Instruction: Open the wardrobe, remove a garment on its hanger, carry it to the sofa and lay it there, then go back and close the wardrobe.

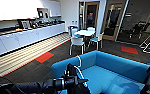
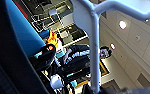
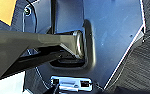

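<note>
One pale hanger (image 1: 79,68) held upright by left end effector (image 1: 74,79), fingers closed on it, just before blue sofa (image 1: 108,70). Black garment (image 1: 77,88) hangs below at frame bottom. Right end effector: state cannot be told. White chairs (image 1: 77,42) beyond sofa.

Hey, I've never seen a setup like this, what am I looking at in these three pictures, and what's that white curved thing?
This is a wheeled robot with two arms, and each picture comes from one of its cameras. The head view looks forward and down from high on the robot: a bright-blue sofa lies just ahead, with white chairs and a table behind it and a long counter on the left. The dark left arm reaches in low, and the left gripper carries a pale hanger over the sofa's arm. The left wrist view looks up along that same hanger towards the ceiling; a person stands beyond. The right wrist view shows mostly the robot's own dark body.
</note>
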